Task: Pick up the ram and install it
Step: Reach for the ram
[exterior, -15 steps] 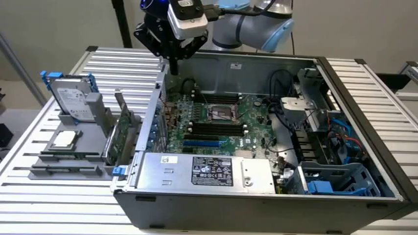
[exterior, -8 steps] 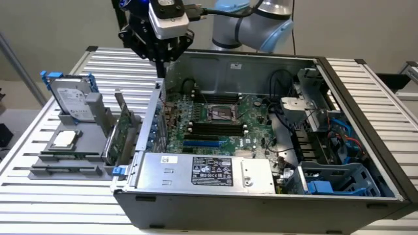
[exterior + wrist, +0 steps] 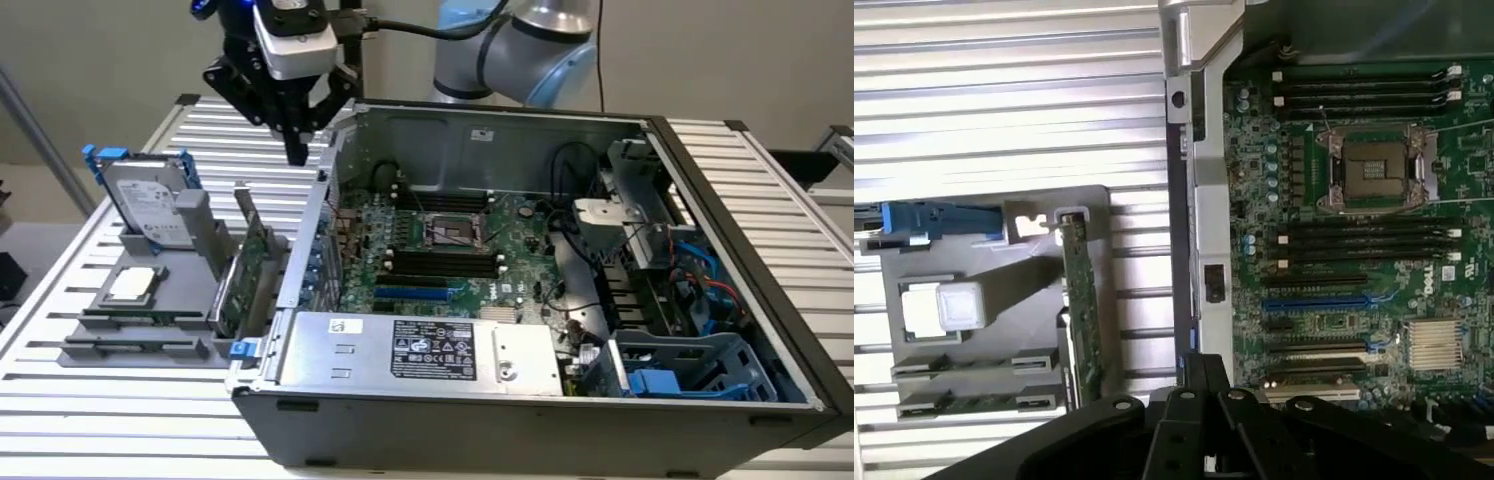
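Slatted metal tabletop [image 3: 80, 400] runs under everything, and high over it hangs the pincer [image 3: 296, 152], jaws drawn together to a point with nothing between them that I can make out. It sits just above the open case's side wall [image 3: 324, 215]. The ram [image 3: 134, 346] stands well below, on its long edge in a long slot of the grey holder [image 3: 180, 300], at the end farthest from the hard drive [image 3: 147, 200]. An upright expansion card [image 3: 254, 270] stands close by, so a descent slightly off line could clip it, and a thin stick pinched off-centre might tilt. Looking down from the wrist shows the ram [image 3: 974, 404] and the black memory slots [image 3: 1364, 240] plainly; from the side I get the height.
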Motion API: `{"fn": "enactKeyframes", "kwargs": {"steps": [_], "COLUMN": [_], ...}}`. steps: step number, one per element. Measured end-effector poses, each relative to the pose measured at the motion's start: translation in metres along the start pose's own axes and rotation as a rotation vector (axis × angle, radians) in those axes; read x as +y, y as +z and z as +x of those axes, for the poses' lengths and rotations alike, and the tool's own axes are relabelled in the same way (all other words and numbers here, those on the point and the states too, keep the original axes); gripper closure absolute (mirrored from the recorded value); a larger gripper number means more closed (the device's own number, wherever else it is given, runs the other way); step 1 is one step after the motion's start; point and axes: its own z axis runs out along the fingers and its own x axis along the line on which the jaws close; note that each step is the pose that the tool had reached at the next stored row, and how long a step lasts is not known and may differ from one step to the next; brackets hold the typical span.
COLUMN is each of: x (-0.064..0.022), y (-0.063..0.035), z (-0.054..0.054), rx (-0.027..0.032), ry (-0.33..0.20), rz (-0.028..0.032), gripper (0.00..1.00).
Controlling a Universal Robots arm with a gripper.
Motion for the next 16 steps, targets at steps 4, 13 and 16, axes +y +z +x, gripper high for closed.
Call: {"fn": "enactKeyframes", "kwargs": {"steps": [4, 13, 16], "x": [-0.0024, -0.0118, -0.0153], "y": [0.002, 0.0106, 0.0134], "z": [0.017, 0.057, 0.071], "rx": [0.0001, 0.001, 0.0011], "ry": [0.0, 0.0, 0.0], "rz": [0.0093, 0.0109, 0.0109], "gripper": [1.0, 1.0, 1.0]}}
